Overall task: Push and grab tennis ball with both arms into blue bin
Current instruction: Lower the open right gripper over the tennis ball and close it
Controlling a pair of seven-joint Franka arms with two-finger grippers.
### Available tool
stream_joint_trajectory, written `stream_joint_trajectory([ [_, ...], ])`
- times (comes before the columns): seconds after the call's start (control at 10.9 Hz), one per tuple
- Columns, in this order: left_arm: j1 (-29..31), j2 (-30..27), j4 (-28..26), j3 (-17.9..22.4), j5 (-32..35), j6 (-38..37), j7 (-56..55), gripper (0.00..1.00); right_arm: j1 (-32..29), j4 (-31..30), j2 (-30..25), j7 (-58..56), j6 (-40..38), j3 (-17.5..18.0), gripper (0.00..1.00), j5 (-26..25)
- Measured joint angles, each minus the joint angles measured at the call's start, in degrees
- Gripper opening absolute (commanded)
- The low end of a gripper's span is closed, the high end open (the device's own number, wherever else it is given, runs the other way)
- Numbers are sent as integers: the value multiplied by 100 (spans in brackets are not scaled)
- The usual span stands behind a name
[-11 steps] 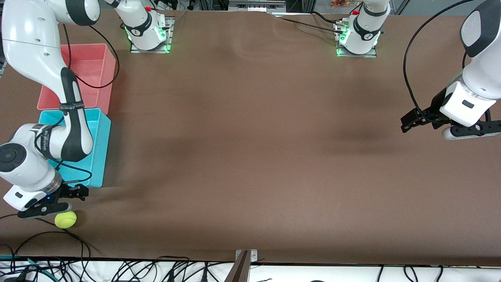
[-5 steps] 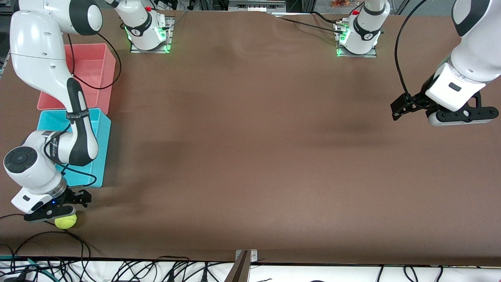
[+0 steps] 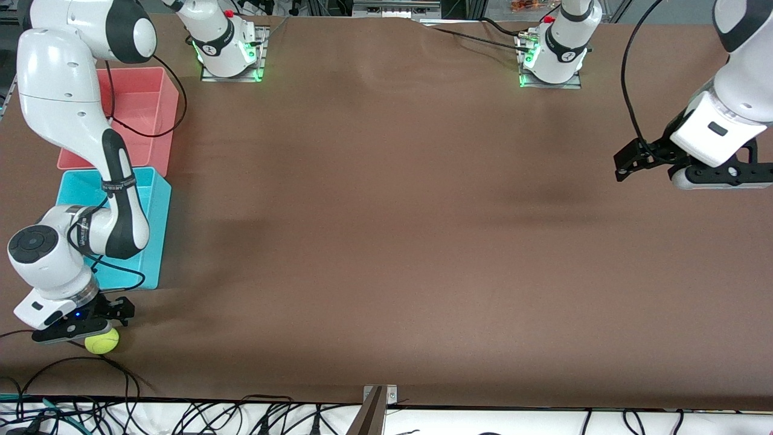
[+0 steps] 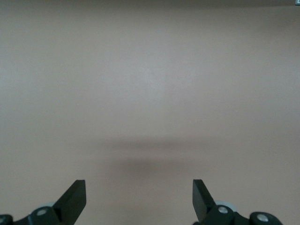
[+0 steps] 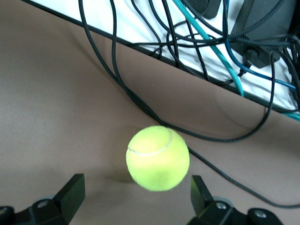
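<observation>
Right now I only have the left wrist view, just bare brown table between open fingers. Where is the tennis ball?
Observer: The tennis ball lies on the table at the right arm's end, nearer the front camera than the blue bin.
Operator: Is the right gripper on it?
Observer: The right gripper hangs just over it, fingers open and not gripping the ball.
Operator: Anything near the ball?
Observer: A black cable lies on the table right beside it.
Operator: And my gripper?
Observer: The left gripper waits open over the left arm's end.

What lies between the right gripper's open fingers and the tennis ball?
Only bare brown tablecloth: in the right wrist view the tennis ball sits just ahead of the open right gripper, untouched, with black cables past it.
</observation>
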Motion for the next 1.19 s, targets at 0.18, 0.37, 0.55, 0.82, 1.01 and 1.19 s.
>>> stream_joint_trajectory([
  [0.18, -11, -20, 31, 83, -19, -32, 134, 100, -16, 49, 129, -52, 254, 0, 100, 0],
  [0.37, -51, -31, 52, 180, -28, -86, 229, 100, -60, 77, 243, -77, 444, 0, 100, 0],
  [0.55, -95, -32, 67, 186, -39, -105, 243, 100, -70, 80, 318, -77, 631, 1, 100, 0],
  [0.82, -126, -36, 104, 185, -166, -368, 445, 100, -70, 87, 485, -77, 1061, 2, 100, 0],
  [1.01, -125, -52, 197, 208, -170, -407, 721, 100, -78, 147, 527, -81, 1095, 2, 100, 0],
  [1.19, -125, -79, 244, 235, -170, -447, 878, 100, -78, 151, 530, -150, 1125, 2, 100, 0],
])
